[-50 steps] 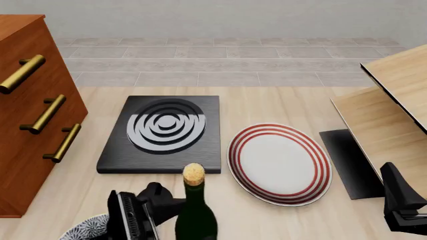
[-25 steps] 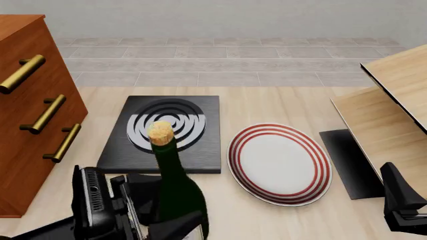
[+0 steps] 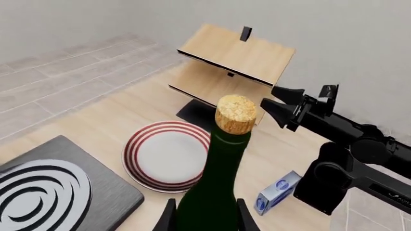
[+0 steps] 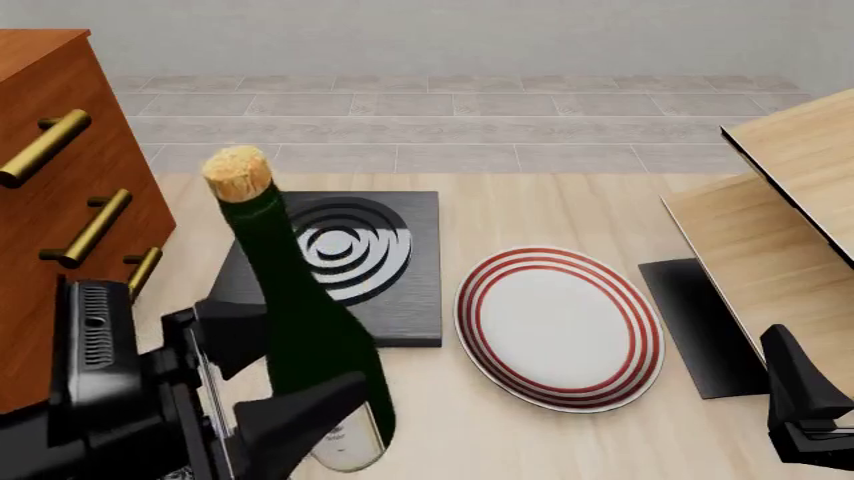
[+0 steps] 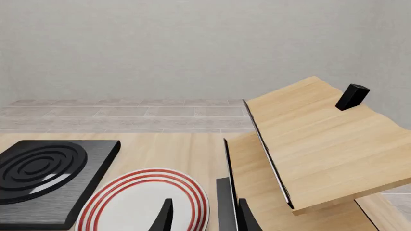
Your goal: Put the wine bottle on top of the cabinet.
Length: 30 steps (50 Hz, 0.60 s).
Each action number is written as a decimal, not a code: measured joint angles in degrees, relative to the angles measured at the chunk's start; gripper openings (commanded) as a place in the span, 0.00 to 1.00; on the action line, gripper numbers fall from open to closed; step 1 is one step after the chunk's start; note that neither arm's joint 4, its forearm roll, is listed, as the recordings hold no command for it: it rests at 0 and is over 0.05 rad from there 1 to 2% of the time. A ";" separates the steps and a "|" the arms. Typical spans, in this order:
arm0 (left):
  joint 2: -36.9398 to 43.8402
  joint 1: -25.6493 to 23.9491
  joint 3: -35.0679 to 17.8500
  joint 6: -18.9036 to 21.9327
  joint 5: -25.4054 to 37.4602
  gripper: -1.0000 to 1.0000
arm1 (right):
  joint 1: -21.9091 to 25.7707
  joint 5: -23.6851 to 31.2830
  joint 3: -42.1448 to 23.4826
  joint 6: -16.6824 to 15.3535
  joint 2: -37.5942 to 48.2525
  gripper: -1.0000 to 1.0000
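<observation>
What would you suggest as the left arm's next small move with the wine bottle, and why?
Probably keep lifting it. The left hand grips the wine bottle low on its body, but the cabinet to the left rises almost to the top of the front view, so its top looks higher than the bottle's base.

A plain pale grey wall (image 4: 441,35) rises behind a floor of grey stone tiles (image 4: 454,125) that runs along the far edge of the light-wood worktop (image 4: 561,215). A pale light-wood shelf unit (image 4: 787,215) stands at the worktop's right edge. Lighting is soft and even.
</observation>
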 measured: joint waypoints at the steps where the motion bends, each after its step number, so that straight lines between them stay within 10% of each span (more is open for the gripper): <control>1: -0.40 0.16 -0.31 0.07 0.63 0.00 | 0.00 0.00 0.00 0.00 0.00 1.00; 30: -10.53 7.16 -6.78 3.15 16.07 0.00 | 0.00 0.00 0.00 0.00 0.00 1.00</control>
